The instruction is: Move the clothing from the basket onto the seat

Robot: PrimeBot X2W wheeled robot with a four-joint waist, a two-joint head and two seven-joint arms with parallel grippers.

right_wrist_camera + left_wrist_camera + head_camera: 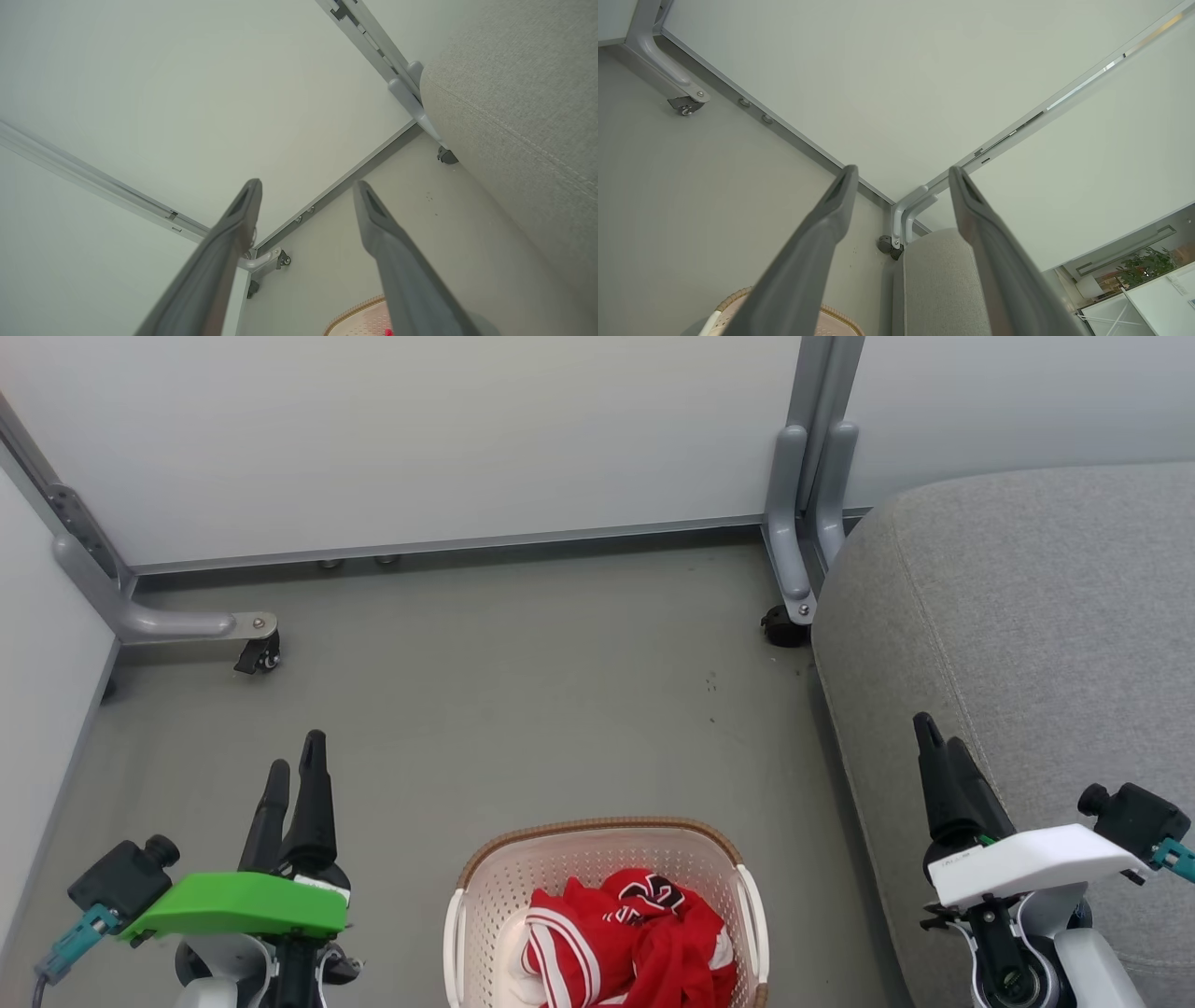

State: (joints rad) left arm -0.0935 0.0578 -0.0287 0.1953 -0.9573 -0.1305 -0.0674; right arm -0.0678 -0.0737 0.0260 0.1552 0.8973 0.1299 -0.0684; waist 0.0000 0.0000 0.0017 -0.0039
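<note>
Two sets of long dark fingers spread wide, gripping nothing: left fingers (303, 793) and right fingers (948, 775). Between them, the crumpled red-and-white jersey (644, 933) sits in the cream perforated plastic basket (597, 826). The grey fabric seat (1027, 616) lies under the right fingers.

Left of the basket (597, 826), the left jaws are two long, dark, tapering fingers (313, 803) set in a bright green cover (238, 905). Beside it, a black camera block (121, 877) carries a teal plug (79, 933) and a grey cable (39, 980). Right of the basket, the right jaws have a white cover (1027, 863) (small grey lettering on it) above a black bracket (997, 943) with a silver screw.
</note>
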